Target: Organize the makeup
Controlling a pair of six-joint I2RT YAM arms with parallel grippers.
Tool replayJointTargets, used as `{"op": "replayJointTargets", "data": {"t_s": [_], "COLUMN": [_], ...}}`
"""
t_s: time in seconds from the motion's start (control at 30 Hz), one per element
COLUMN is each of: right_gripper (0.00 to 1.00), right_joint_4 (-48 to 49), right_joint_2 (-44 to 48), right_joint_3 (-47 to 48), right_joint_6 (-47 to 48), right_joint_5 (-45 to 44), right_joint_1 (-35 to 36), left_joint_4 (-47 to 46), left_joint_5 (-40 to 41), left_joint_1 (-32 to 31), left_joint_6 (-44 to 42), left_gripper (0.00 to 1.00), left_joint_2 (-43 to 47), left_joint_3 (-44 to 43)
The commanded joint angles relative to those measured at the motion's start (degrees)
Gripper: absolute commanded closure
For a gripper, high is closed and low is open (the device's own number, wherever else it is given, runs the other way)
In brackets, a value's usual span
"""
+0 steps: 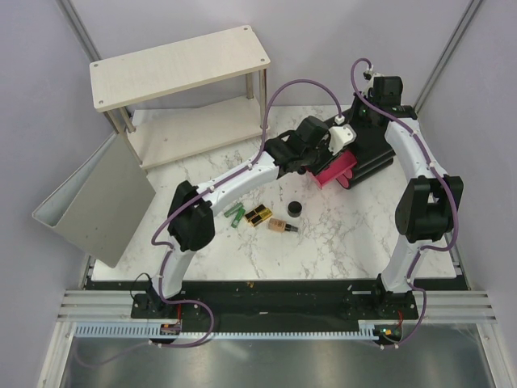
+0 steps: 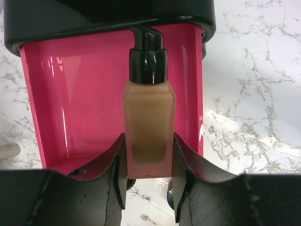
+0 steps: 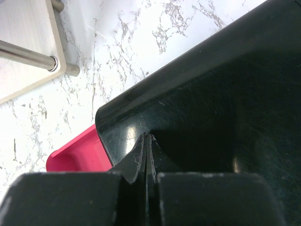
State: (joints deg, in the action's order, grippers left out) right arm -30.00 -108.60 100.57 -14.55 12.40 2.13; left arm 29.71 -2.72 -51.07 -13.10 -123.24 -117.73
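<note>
Partly masked — beige bottle (image 2: 149, 113) base, left tool (image 2: 149, 160) clamping it

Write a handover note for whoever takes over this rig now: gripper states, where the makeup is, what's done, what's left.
Left gripper: shut on a beige bottle, held over the open pink drawer.
Right gripper: shut, empty, at the black box.
On the table: green tubes, black-and-gold case, second beige bottle, round black jar.
Done: nothing visibly in the drawer yet.
Left: release the bottle, then store the rest.
</note>
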Motion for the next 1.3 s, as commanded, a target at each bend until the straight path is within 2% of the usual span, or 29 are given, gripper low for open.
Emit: {"op": "replayJointTargets", "data": {"t_s": [0.0,0.23,0.5,0.6,0.63,0.77,1.0,1.27], "right_gripper": [1.0,1.0,1.0,1.0,1.0,1.0,1.0,1.0], "right_joint_4": [-9.2,-9.2,-9.2,-9.1,-9.1,-9.1,-9.0,-9.0], "right_joint_2": [-1.7,-1.4,-1.2,-1.2,-1.2,-1.1,-0.7,-0.7], "right_joint_3": [-3.4,-3.7,-4.0,-4.2,-4.1,-4.2,-4.6,-4.4], "right_joint_6": [1.7,1.8,1.8,1.7,1.8,1.8,1.9,1.8], "right_joint_5": [-1.2,-1.3,-1.2,-1.0,-1.1,-0.8,-0.9,-0.7], "right_joint_1": [0.1,0.1,0.1,0.1,0.1,0.2,0.1,0.1], "left_joint_4": [-4.9,-4.9,-5.8,-6.5,-6.7,-6.8,-8.0,-8.4], "left_joint_5": [-2.6,-4.9,-5.2,-5.5,-5.6,-6.4,-5.5,2.5], "left_joint_1": [0.1,0.1,0.1,0.4,0.4,0.5,0.9,1.1], "left_joint_6": [0.5,0.5,1.0,0.9,0.9,1.2,2.3,-0.4], "left_gripper": [0.98,0.94,0.78,0.61,0.47,0.28,0.21,0.17], "left_joint_2": [-0.3,-0.3,-1.7,-2.0,-2.1,-2.4,-2.2,4.0], "left_joint_3": [-0.2,1.7,1.8,1.5,1.4,0.8,-0.5,-1.7]}}
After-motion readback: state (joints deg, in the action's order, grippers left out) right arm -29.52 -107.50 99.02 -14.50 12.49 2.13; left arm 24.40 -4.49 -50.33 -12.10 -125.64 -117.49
